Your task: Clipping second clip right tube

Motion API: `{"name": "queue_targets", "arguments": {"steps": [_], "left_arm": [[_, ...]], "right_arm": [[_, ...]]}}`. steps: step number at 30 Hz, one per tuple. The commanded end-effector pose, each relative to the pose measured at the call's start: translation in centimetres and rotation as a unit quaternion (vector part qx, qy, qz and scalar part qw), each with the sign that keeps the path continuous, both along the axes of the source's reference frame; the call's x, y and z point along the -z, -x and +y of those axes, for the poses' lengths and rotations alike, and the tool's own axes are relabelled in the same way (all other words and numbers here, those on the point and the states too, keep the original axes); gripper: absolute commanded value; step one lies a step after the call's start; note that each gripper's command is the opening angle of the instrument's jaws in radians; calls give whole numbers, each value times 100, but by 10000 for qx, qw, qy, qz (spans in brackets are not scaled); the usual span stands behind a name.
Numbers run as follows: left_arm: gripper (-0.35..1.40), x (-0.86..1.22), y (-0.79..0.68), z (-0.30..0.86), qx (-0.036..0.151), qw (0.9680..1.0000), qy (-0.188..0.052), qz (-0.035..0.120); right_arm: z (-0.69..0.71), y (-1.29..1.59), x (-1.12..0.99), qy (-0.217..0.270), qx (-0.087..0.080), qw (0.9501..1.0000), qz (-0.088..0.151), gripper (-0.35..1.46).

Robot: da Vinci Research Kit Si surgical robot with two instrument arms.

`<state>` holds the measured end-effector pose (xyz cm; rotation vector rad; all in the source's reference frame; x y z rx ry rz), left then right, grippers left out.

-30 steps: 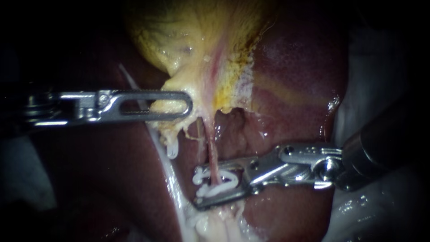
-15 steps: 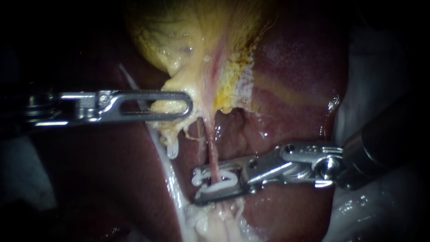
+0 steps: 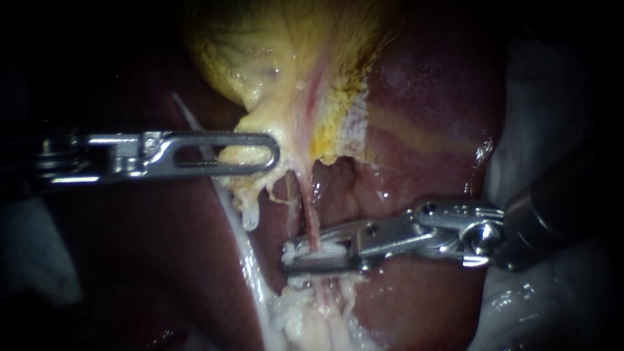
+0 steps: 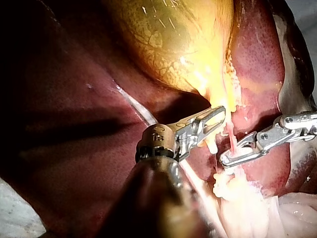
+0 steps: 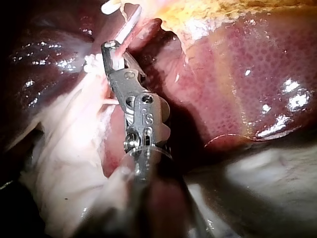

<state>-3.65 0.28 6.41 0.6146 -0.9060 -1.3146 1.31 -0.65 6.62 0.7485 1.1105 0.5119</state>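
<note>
The left instrument (image 3: 261, 154) comes in level, its slotted jaws clamped on the pale neck of the gallbladder (image 3: 286, 58) and holding it taut. Just below that grip a hanging clip (image 3: 249, 218) shows white. From the neck the right tube (image 3: 310, 218), thin and pink, runs down into the jaws of the right instrument (image 3: 317, 253). A second ago those jaws stood wide with the second clip (image 3: 323, 249) open around the tube; they have now drawn nearly together, pressing the clip flat across it. I judge the clip to be at or near locking, so what is left is a clean release. The liver (image 3: 429, 97) lies dark red behind
</note>
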Motion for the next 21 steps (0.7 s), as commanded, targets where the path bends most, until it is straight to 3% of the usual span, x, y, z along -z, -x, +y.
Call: {"name": "queue_targets", "arguments": {"steps": [1, 6, 21], "left_arm": [[-35, 0, 0, 0, 0, 10000, 0, 0], [-35, 0, 0, 0, 1, 10000, 1, 0], [-35, 0, 0, 0, 2, 10000, 0, 1]], "right_arm": [[-1, 0, 0, -44, 19, 10000, 2, -32], [-1, 1, -1, -460, -66, 9988, -121, -35], [-17, 4, -10, -796, 216, 9964, -180, -35]]}}
